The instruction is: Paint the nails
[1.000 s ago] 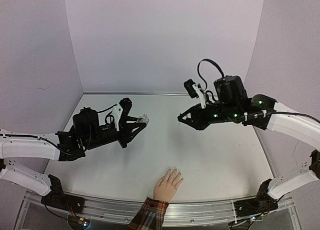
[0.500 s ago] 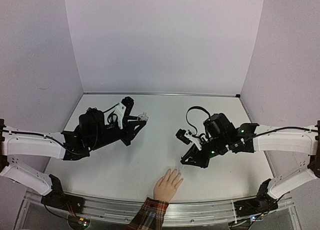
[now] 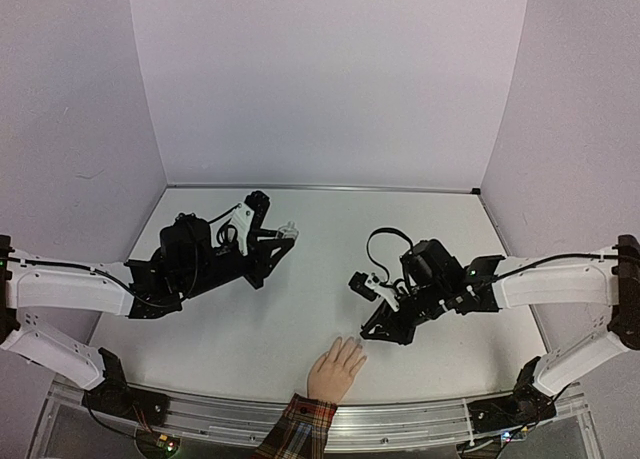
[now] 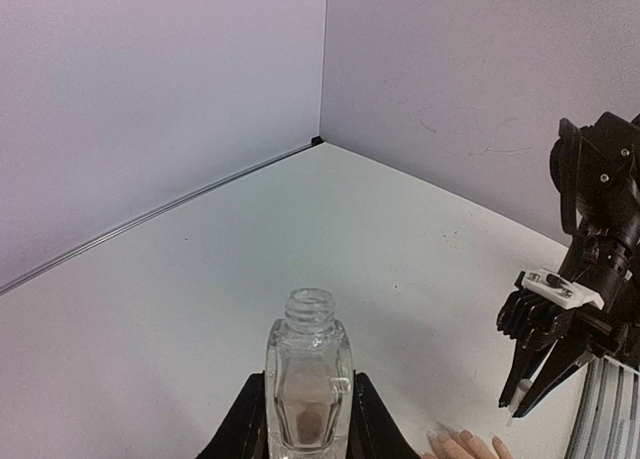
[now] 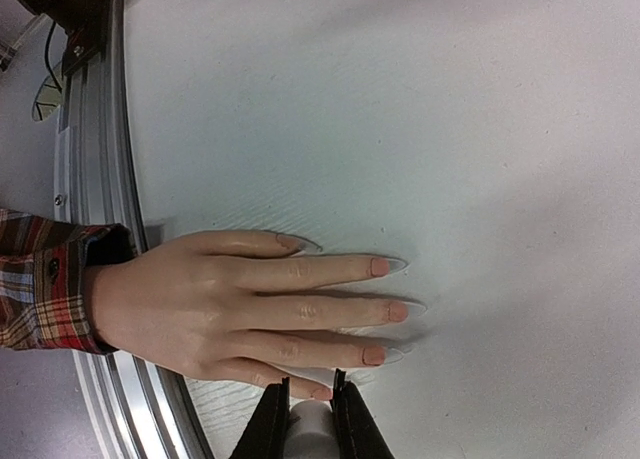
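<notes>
A peach-coloured hand (image 3: 337, 369) with a red plaid cuff (image 3: 300, 424) lies flat at the table's near edge, fingers pointing away. In the right wrist view the hand (image 5: 220, 304) shows pinkish nails (image 5: 398, 310) with long clear tips. My right gripper (image 3: 368, 329) hovers just beyond the fingertips, shut on a white cap (image 5: 310, 426); its tips (image 5: 311, 381) are over the little finger. My left gripper (image 3: 283, 233) is shut on a clear uncapped glass bottle (image 4: 310, 349) and holds it upright at the left.
The metal rail (image 5: 95, 169) of the table's near edge runs beside the cuff. The grey back wall and side walls (image 3: 330, 79) enclose the white table (image 3: 300, 299). The right gripper also shows in the left wrist view (image 4: 535, 374).
</notes>
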`<state>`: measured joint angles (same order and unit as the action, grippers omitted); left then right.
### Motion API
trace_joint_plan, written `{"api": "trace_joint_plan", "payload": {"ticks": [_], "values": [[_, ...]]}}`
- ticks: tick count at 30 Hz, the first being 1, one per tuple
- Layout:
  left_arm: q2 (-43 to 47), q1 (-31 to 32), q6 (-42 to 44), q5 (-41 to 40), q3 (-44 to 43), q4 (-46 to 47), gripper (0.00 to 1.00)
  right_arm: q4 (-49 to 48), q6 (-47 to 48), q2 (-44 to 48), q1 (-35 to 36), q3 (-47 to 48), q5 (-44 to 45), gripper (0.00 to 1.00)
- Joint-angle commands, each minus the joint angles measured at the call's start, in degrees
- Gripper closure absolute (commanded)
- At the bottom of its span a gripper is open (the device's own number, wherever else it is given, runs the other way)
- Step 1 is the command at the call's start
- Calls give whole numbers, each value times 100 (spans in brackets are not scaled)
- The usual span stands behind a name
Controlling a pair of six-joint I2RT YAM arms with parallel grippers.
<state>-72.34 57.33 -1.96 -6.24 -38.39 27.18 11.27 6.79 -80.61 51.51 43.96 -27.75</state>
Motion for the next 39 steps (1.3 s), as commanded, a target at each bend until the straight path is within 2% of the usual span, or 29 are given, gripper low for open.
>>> {"api": "trace_joint_plan", "payload": {"ticks": [1,17,39], "values": [[166,-49,13,-31,-70,342,100,-302,-44,-198,-9,-27,73,100],[147,-139,20,103,-91,277,100,-117,-58,-647,-12,141,96,100],[163,-234,5,242,-17,314,100,-256,32,-747,-9,168,33,100]]}}
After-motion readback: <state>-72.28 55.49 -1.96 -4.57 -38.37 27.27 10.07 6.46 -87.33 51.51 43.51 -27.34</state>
